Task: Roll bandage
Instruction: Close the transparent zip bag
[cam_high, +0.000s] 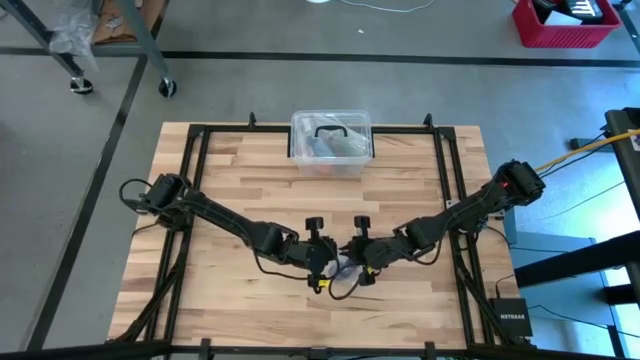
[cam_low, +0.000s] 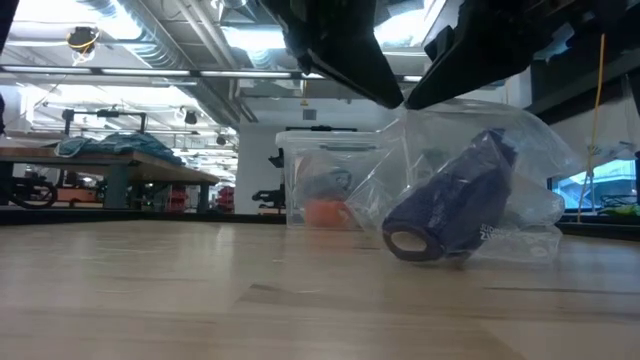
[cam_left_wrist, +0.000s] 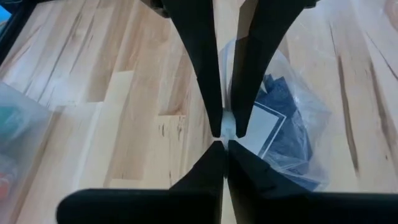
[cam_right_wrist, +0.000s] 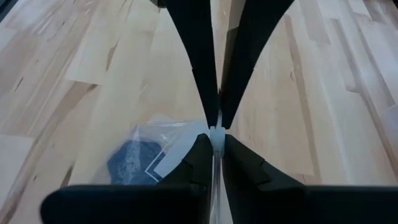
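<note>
My left gripper (cam_left_wrist: 225, 132) is pinched shut on the thin clear plastic wrapper (cam_left_wrist: 298, 124), its two dark fingers (cam_left_wrist: 202, 68) meeting on a fold of the film. My right gripper (cam_right_wrist: 216, 134) is closed the same way on another bit of that wrapper (cam_right_wrist: 163, 140), so both my arms meet low over the near middle of the wooden table (cam_high: 230, 190), left gripper (cam_high: 325, 262) and right gripper (cam_high: 362, 262) close together with the wrapper between them.

The bandage (cam_low: 450, 210) is inside the wrapper, already wound into a dark navy-purple roll, lying on its side on the table with one open end turned toward the low camera. From my left wrist I see the dark fabric (cam_left_wrist: 286, 124) through the crinkled film with a white label edge over it; from my right wrist it shows as a blue patch (cam_right_wrist: 134, 163).

Well apart, at the far edge of the table, stands the clear plastic box (cam_high: 332, 140) with a black handle.
</note>
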